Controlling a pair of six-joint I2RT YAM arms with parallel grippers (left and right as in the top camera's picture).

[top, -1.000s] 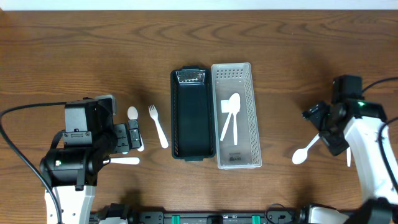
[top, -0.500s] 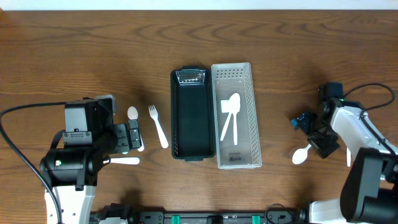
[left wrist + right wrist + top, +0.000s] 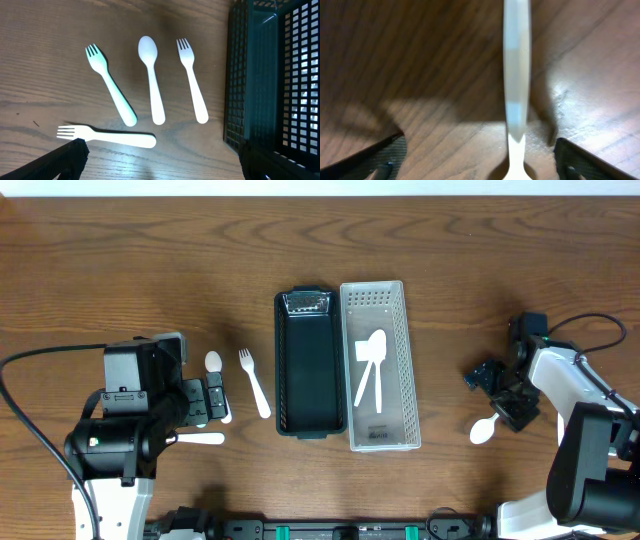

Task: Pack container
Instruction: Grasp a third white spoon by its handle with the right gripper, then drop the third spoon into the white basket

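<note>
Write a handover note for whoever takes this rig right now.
Left gripper open and empty, above three forks and a spoon on the table beside the black basket, which looks empty.
Right gripper open, straddling the handle of a white spoon lying on the table.
Done: two white utensils lie in the white basket.
Left: grasp and pack the five loose pieces.

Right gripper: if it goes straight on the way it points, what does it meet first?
The handle of the white spoon, lying between the open fingers of the right gripper, with the wooden table beneath. Its distance is unclear.
</note>
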